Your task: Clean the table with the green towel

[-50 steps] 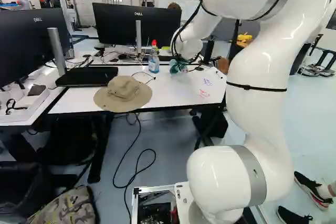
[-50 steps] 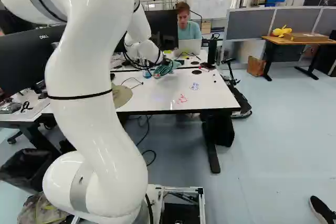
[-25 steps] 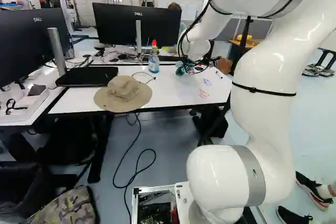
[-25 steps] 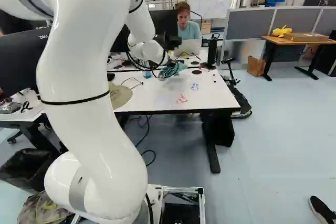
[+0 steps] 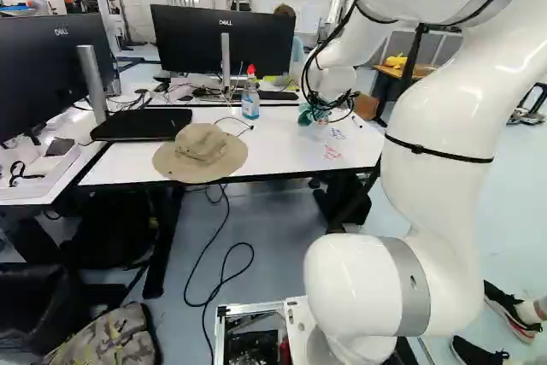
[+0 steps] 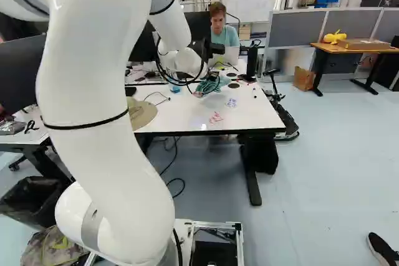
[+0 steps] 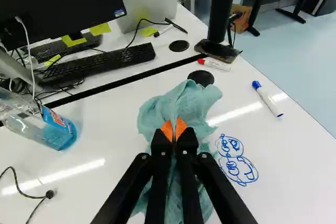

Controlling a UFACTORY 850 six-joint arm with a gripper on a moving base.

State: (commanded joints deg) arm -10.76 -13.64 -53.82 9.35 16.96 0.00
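Between 2 near-touching fingers [image 7: 180, 128], towel [image 7: 184, 102]

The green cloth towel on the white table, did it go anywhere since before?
Yes: the crumpled green cloth towel moved right in both base views, nearer the blue marker drawing, held by the black two-finger gripper as the white arm swung that way. The tan brimmed hat and clear spray bottle with blue liquid stayed put.

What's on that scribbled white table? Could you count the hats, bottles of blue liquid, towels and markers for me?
Hat: 1
Bottle of blue liquid: 1
Towel, in the claw: 1
Markers: 2 (red-capped, blue-capped)
Total: 5
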